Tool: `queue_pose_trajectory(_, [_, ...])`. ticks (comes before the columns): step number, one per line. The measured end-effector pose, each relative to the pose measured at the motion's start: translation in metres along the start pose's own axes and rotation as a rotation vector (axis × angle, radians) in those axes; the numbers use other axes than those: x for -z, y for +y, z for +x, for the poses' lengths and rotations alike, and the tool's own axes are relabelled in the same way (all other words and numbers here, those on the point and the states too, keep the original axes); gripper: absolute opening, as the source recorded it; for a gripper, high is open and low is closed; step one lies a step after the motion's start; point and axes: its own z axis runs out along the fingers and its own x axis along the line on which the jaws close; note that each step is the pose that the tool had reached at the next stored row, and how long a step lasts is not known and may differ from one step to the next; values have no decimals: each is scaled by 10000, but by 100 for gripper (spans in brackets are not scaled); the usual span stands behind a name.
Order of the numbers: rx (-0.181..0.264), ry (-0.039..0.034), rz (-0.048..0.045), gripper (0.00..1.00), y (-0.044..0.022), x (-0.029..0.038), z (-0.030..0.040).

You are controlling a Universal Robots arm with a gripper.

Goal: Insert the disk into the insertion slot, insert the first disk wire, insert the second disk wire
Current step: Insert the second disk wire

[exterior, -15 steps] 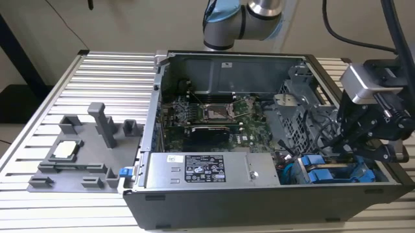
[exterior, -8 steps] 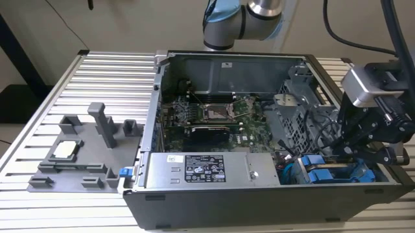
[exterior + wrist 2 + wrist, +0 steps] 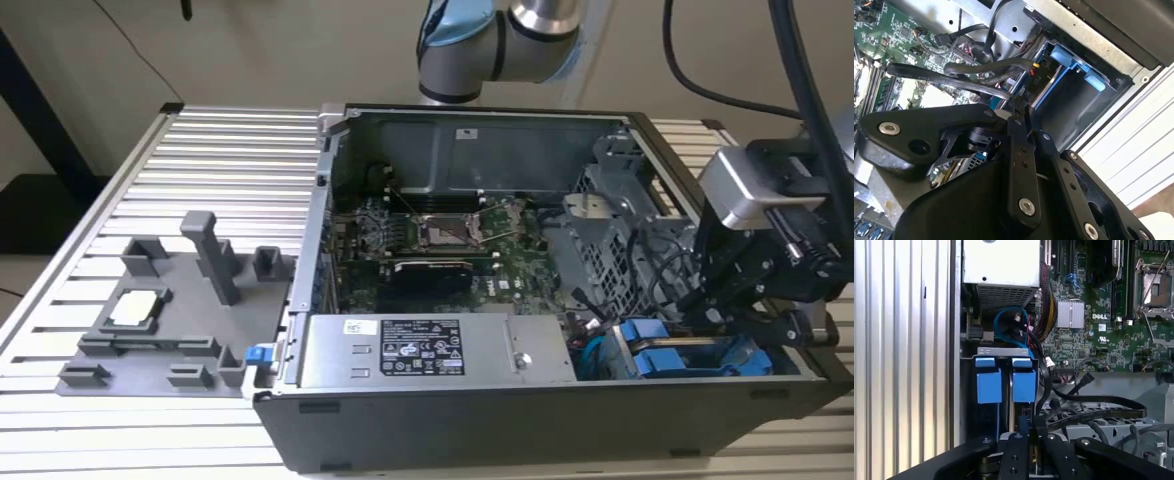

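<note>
The disk sits in its slot at the case's front corner, on the exterior view's right. Its blue carrier tab ends (image 3: pixel 663 358) (image 3: pixel 1024 382) (image 3: pixel 1074 61) stick out side by side, and its body is mostly hidden. My gripper (image 3: pixel 703 318) (image 3: pixel 1015 106) (image 3: pixel 1026 423) reaches down into the case right beside the carrier. Its fingers are shut on the end of a black disk wire (image 3: pixel 1089 412) (image 3: pixel 949 75), which runs back over the board. Whether the wire's plug touches the disk is hidden by the fingers.
A grey labelled power-supply box (image 3: pixel 420 350) lies along the case's front wall. The motherboard (image 3: pixel 427 235) and a metal drive cage (image 3: pixel 614 220) crowd the interior, with loose cables around the gripper. A grey fixture plate (image 3: pixel 160 320) lies on the slatted table (image 3: pixel 200 150).
</note>
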Motion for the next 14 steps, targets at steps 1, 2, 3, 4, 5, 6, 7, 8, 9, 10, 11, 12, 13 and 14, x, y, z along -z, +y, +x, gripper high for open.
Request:
queue_pose_trajectory(1, [-2, 1, 0, 16, -1, -8, 1])
queue_pose_trajectory(2, [-3, 2, 0, 16, -3, -14, 2])
queue_pose_trajectory(3, [-4, -1, 1, 16, -6, -20, 2])
queue_pose_trajectory(4, [-9, -3, 1, 16, -9, -23, 3])
queue_pose_trajectory(5, [-22, -3, 3, 16, -12, -26, 4])
queue_pose_trajectory(6, [-41, -4, 6, 16, -14, -29, 4])
queue_pose_trajectory(7, [-68, -8, 10, 16, -15, -33, 5])
queue_pose_trajectory(8, [-101, -18, 15, 16, -16, -36, 5])
queue_pose_trajectory(9, [-128, -21, 18, 16, -16, -37, 5])
queue_pose_trajectory(10, [-145, -21, 21, 16, -16, -38, 5])
queue_pose_trajectory(11, [-151, -24, 22, 16, -17, -39, 5])
queue_pose_trajectory(12, [-152, -27, 22, 16, -17, -40, 3])
queue_pose_trajectory(13, [-154, -29, 23, 16, -17, -41, 0])
queue_pose_trajectory(14, [-154, -29, 23, 16, -17, -41, -5])
